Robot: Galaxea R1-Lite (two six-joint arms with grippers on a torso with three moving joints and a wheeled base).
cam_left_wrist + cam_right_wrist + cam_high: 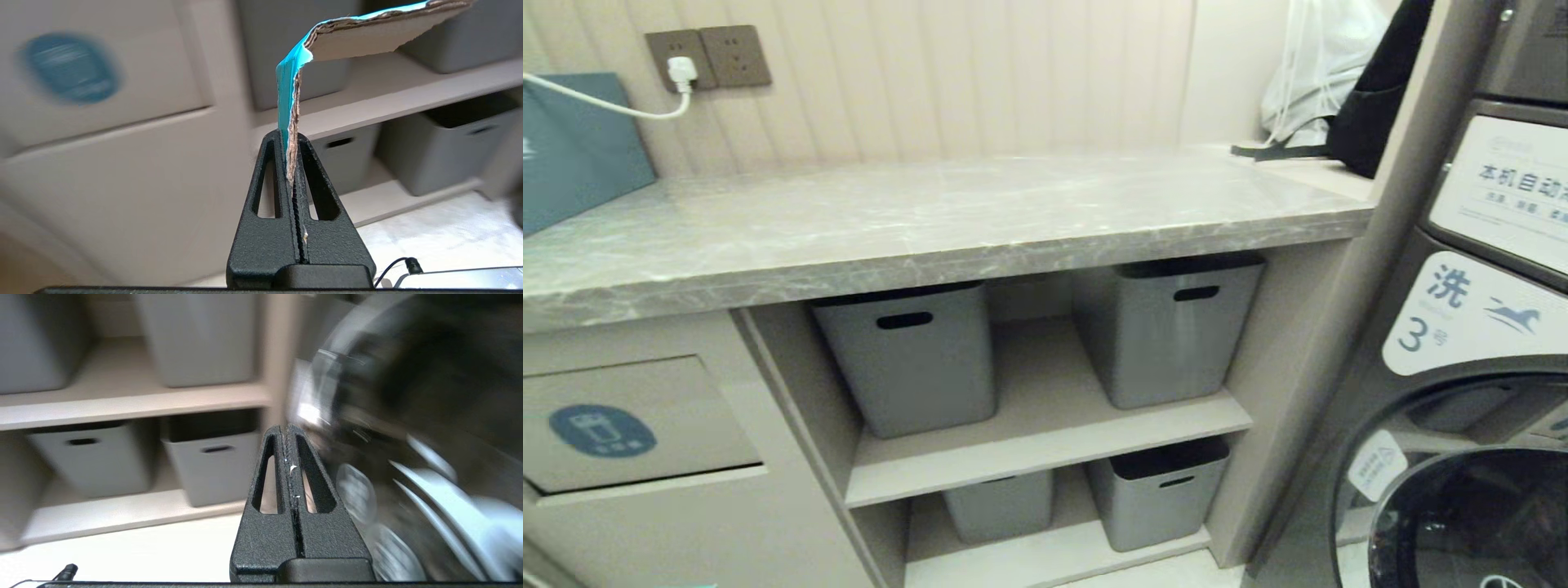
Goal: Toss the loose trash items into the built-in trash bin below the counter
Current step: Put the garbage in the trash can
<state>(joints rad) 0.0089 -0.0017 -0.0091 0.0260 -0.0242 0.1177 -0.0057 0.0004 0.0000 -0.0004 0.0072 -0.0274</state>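
My left gripper (289, 136) is shut on a torn scrap of cardboard (369, 34), brown on one face and turquoise on the other, bent over above the fingertips. Behind it stands the built-in trash bin flap (98, 77), a beige panel with a blue oval sticker. That same flap (629, 425) sits at the lower left of the head view, under the grey marble counter (931, 220). No scraps lie on the counter. My right gripper (284, 428) is shut with nothing in it, near the washing machine door. Neither arm shows in the head view.
Grey tubs with slot handles (915, 359) (1176, 335) stand on open shelves beneath the counter, two more below (1156, 498). A washing machine (1470, 408) fills the right. A teal box (572, 147), a plugged wall socket (686, 61) and bags (1339, 82) sit at the counter's back.
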